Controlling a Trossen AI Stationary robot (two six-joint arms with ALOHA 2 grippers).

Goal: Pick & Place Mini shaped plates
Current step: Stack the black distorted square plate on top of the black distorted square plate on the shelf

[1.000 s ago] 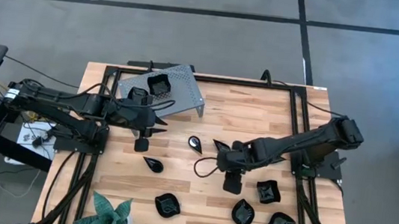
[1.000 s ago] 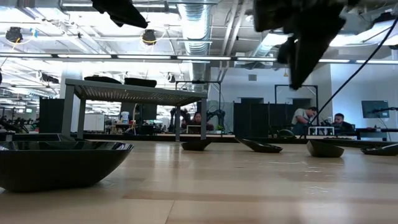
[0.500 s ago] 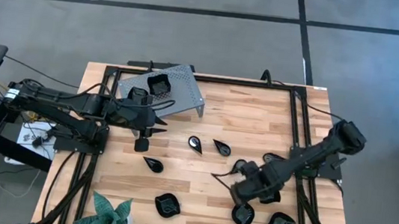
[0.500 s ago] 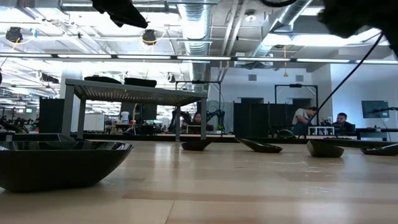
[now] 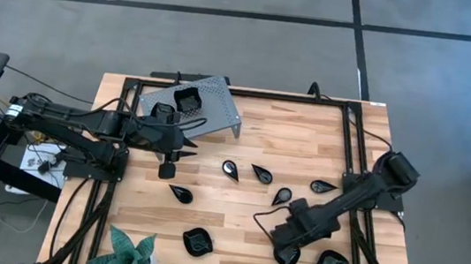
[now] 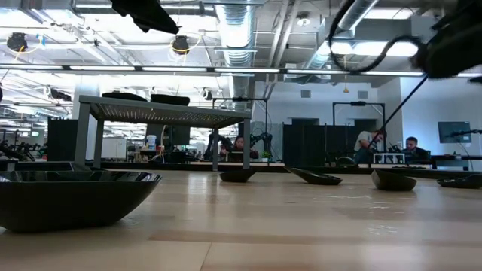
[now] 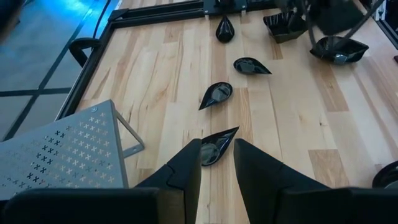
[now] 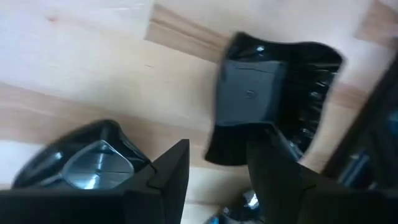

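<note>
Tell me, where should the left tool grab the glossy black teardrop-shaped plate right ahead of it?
Probably by the raised rim at the glossy black teardrop-shaped plate's wide rounded end, coming straight down from above, one finger inside the rim and one outside. It lies flat and shallow on the wood, so a side approach finds little edge. The left tool is open.

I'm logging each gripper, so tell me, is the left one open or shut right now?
Open. In the left wrist view the left gripper's two dark fingers stand apart, with bare wood and a teardrop plate showing in the gap; nothing is held.

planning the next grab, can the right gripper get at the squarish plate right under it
Probably yes. The right gripper hangs open over the squarish plate, with nothing between them; another plate lies beside it, apart.
</note>
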